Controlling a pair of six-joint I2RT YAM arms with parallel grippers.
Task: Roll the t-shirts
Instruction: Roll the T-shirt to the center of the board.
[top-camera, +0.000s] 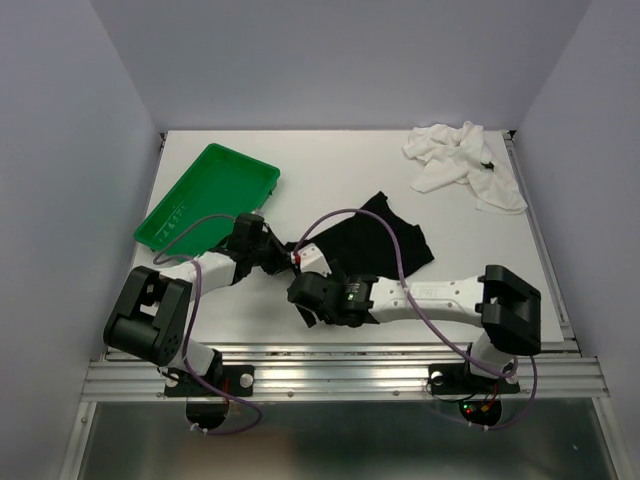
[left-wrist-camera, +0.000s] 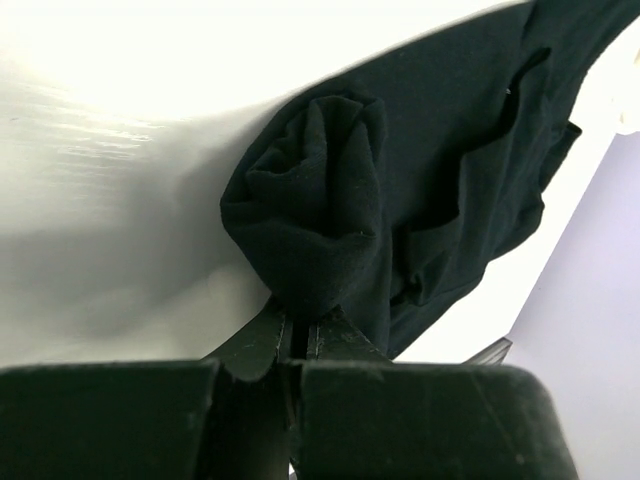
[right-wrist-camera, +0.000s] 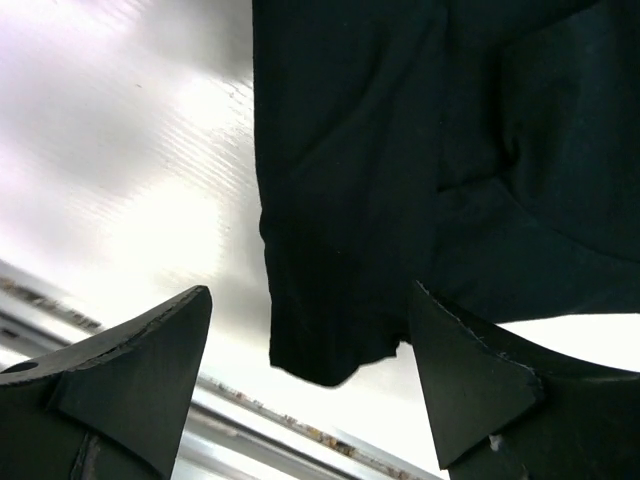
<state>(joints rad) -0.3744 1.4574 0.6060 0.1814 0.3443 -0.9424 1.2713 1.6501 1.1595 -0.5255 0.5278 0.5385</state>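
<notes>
The black t-shirt (top-camera: 390, 238) lies partly spread in the middle of the white table. Its near-left end is gathered into a loose bunch (left-wrist-camera: 310, 215). My left gripper (top-camera: 288, 257) is shut on that bunch, the fingers (left-wrist-camera: 262, 338) pinching cloth at its base. My right gripper (top-camera: 306, 303) is open wide just in front of it. In the right wrist view a loose corner of the black shirt (right-wrist-camera: 330, 330) hangs between the two spread fingers (right-wrist-camera: 150, 350), touching neither. The white t-shirt (top-camera: 463, 163) lies crumpled at the far right corner.
A green plastic tray (top-camera: 209, 198) stands tilted at the back left, close behind my left arm. The table's metal front rail (right-wrist-camera: 300, 425) runs just below my right gripper. Grey walls enclose the table on three sides.
</notes>
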